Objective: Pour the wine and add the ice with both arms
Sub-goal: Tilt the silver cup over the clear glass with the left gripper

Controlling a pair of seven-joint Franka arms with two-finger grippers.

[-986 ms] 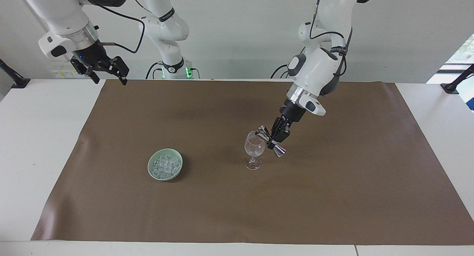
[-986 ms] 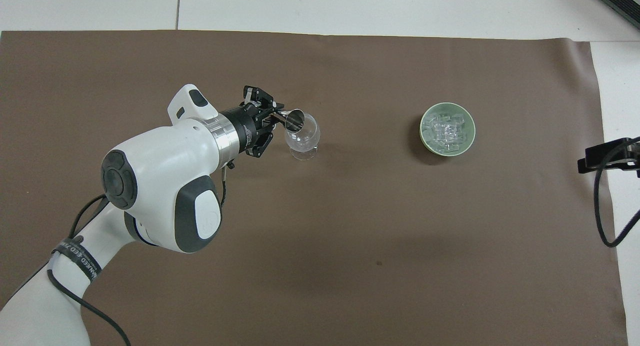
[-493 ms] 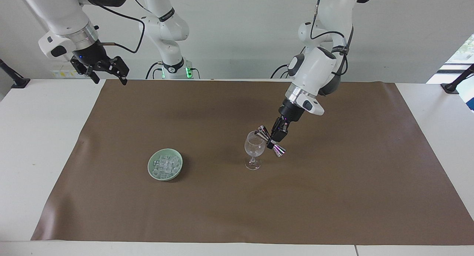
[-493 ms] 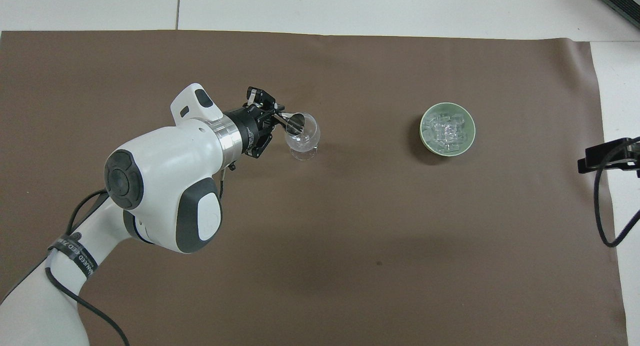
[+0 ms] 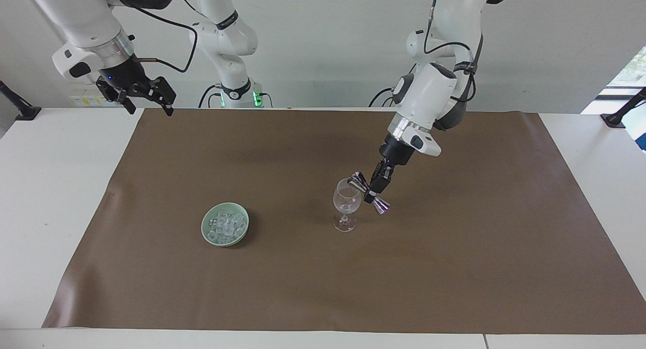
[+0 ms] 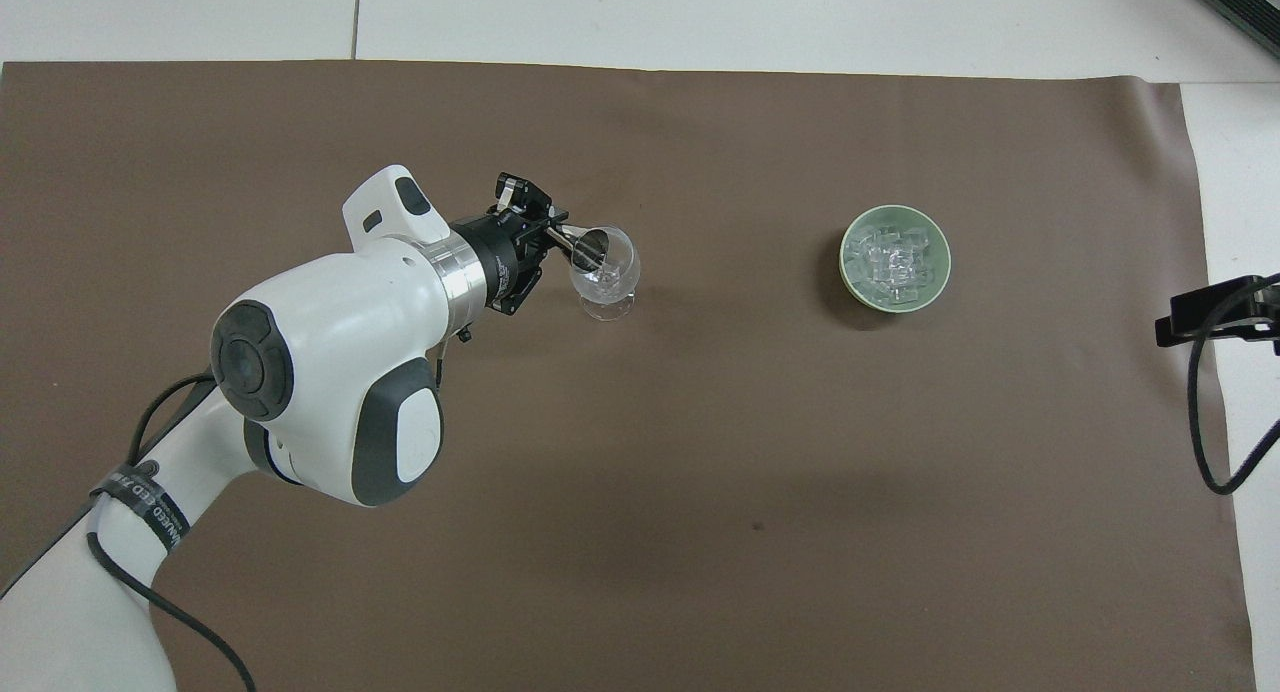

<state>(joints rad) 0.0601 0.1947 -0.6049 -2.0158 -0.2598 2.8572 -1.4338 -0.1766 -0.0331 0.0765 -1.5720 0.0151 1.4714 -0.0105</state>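
Note:
A clear wine glass (image 5: 346,202) (image 6: 606,272) stands upright on the brown mat. My left gripper (image 5: 374,189) (image 6: 540,240) is shut on a shiny steel jigger (image 5: 369,192) (image 6: 588,246), tilted with one mouth over the glass's rim. The ice (image 5: 225,224) (image 6: 894,261) is a heap of clear cubes in a pale green dish (image 5: 209,234) (image 6: 851,272), toward the right arm's end of the table. My right gripper (image 5: 143,98) is open and empty, waiting high over the mat's corner near its base; only its tip (image 6: 1215,310) shows in the overhead view.
The brown mat (image 5: 454,268) (image 6: 700,532) covers most of the white table (image 5: 45,187). A black clamp mount (image 5: 618,118) stands at the table edge at the left arm's end, another (image 5: 20,109) at the right arm's end.
The left arm's wrist has turned slightly while the jigger stays tilted over the glass. The right arm has not moved.

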